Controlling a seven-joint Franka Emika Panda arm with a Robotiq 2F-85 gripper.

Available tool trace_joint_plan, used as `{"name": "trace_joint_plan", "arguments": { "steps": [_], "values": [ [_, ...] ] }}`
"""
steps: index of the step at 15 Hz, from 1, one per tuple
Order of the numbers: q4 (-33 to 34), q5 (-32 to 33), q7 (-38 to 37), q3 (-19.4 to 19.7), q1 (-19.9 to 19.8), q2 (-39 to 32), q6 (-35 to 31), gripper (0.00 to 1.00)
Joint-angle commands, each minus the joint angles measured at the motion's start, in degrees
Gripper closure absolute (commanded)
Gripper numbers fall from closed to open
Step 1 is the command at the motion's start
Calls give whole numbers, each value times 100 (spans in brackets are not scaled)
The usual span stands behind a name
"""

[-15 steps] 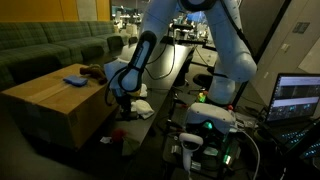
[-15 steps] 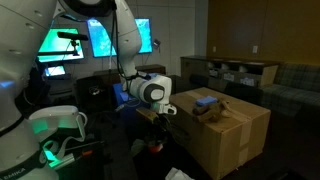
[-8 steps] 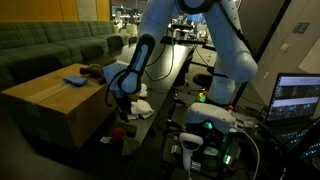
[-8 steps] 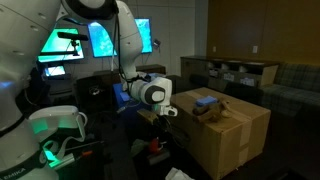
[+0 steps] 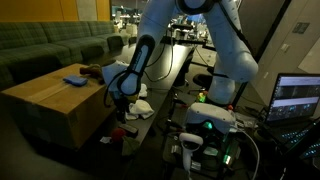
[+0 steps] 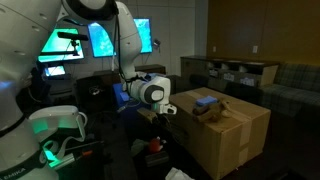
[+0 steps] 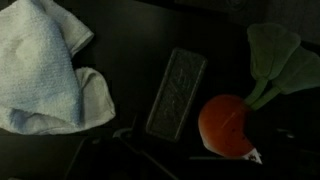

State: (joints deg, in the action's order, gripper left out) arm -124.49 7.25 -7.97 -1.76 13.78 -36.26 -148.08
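My gripper [image 5: 122, 100] [image 6: 160, 120] hangs low beside a cardboard box, above a dark surface. In the wrist view a red-orange toy vegetable [image 7: 226, 125] with green leaves lies right of centre, just above my gripper [image 7: 195, 152]. The gripper's dark fingers show only faintly, spread apart, with nothing between them. A grey rectangular block [image 7: 177, 92] lies left of the toy. A white cloth [image 7: 45, 70] lies further left. The toy shows as a red spot in both exterior views [image 5: 118, 131] [image 6: 153, 146].
A large cardboard box [image 5: 55, 105] [image 6: 235, 135] with a blue thing [image 5: 75, 79] on top stands close beside the arm. A green sofa [image 5: 50, 45] is behind it. Lit monitors [image 6: 100, 40], a laptop [image 5: 297, 98] and the robot's base [image 5: 205, 125] stand around.
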Motion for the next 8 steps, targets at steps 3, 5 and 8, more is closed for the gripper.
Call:
{"name": "trace_joint_plan", "arguments": {
  "steps": [3,5,8],
  "values": [
    [-24,33,-306,-16,276,-23,-511,0],
    [-14,31,-461,24,405,-78,-694,0],
    [34,49,-743,126,635,-249,-921,0]
  ]
}}
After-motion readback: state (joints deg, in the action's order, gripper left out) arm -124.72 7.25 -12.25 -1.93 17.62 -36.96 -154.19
